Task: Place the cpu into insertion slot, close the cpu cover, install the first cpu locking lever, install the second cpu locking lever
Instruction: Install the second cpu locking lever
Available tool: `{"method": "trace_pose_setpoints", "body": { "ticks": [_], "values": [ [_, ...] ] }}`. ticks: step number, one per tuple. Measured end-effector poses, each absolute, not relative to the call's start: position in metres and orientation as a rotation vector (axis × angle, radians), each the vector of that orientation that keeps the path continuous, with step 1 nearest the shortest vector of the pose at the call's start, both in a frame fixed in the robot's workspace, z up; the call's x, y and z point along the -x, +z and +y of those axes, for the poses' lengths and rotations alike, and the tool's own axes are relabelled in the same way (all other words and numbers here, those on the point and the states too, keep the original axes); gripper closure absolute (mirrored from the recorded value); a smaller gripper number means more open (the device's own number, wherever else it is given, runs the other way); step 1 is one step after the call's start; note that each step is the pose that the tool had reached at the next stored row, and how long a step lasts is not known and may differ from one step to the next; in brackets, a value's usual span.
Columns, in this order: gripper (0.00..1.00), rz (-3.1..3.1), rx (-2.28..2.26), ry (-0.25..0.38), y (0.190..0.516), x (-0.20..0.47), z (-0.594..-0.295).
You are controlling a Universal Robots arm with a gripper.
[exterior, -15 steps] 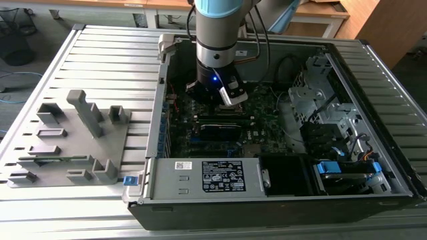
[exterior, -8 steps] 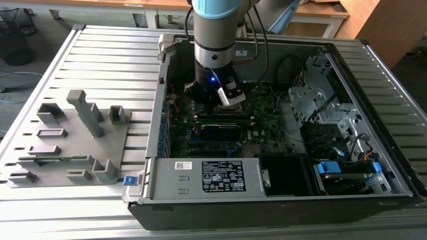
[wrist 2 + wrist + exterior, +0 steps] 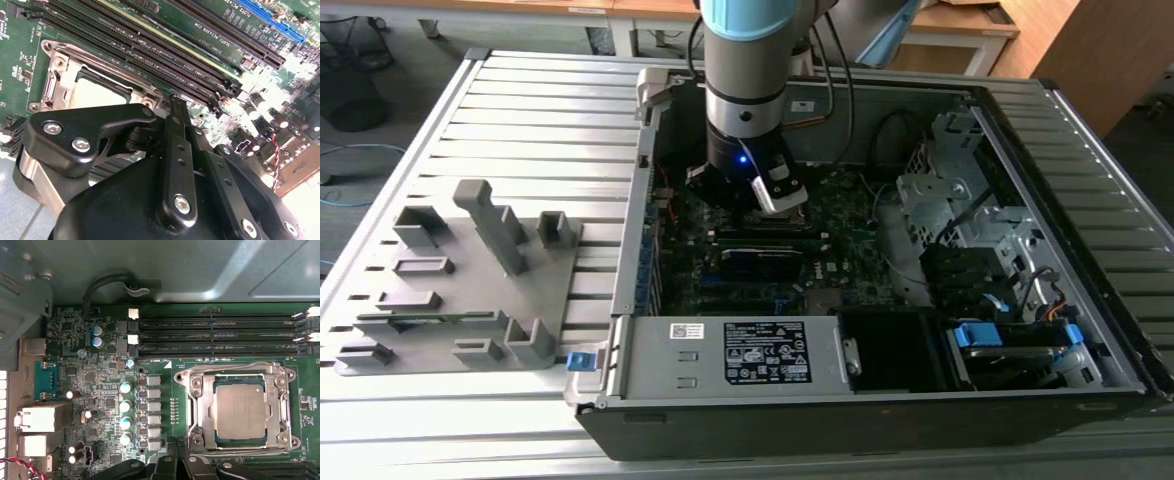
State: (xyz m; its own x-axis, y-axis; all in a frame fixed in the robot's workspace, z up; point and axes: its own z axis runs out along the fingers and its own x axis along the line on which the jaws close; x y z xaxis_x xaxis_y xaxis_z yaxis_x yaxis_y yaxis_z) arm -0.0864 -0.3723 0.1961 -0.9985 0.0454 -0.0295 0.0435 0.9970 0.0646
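Observation:
The cpu [image 3: 240, 411] lies flat in the insertion slot [image 3: 212, 405] on the green board, its pale metal face up. The silvery cpu cover [image 3: 277, 410] is down around it, framing the chip. In the second wrist view the cpu [image 3: 97, 92] and the cover [image 3: 62, 65] show just past my black fingers [image 3: 167, 150]. My gripper [image 3: 176, 444] hovers at the socket's edge, beside the chip, shut with nothing in it. In the second wrist view the gripper [image 3: 175, 102] has its tips pressed together. The exterior view has the gripper [image 3: 744, 215] low inside the open computer case.
Long black memory slots [image 3: 215, 335] run along one side of the socket. A row of capacitors [image 3: 125, 405] and rear ports [image 3: 40, 420] lie on another side. The case walls, power supply [image 3: 747, 355] and drive cage [image 3: 947, 200] hem the arm in. A grey fixture [image 3: 467, 290] stands at the exterior view's left.

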Motion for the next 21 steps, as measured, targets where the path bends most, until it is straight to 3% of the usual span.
{"method": "trace_pose_setpoints", "body": {
  "ticks": [11, 21],
  "values": [
    [0.89, 3.108, -0.069, 0.102, 0.195, 0.087, -0.372],
    [0.89, 3.108, -0.069, 0.102, 0.213, 0.087, -0.372]
  ]
}}
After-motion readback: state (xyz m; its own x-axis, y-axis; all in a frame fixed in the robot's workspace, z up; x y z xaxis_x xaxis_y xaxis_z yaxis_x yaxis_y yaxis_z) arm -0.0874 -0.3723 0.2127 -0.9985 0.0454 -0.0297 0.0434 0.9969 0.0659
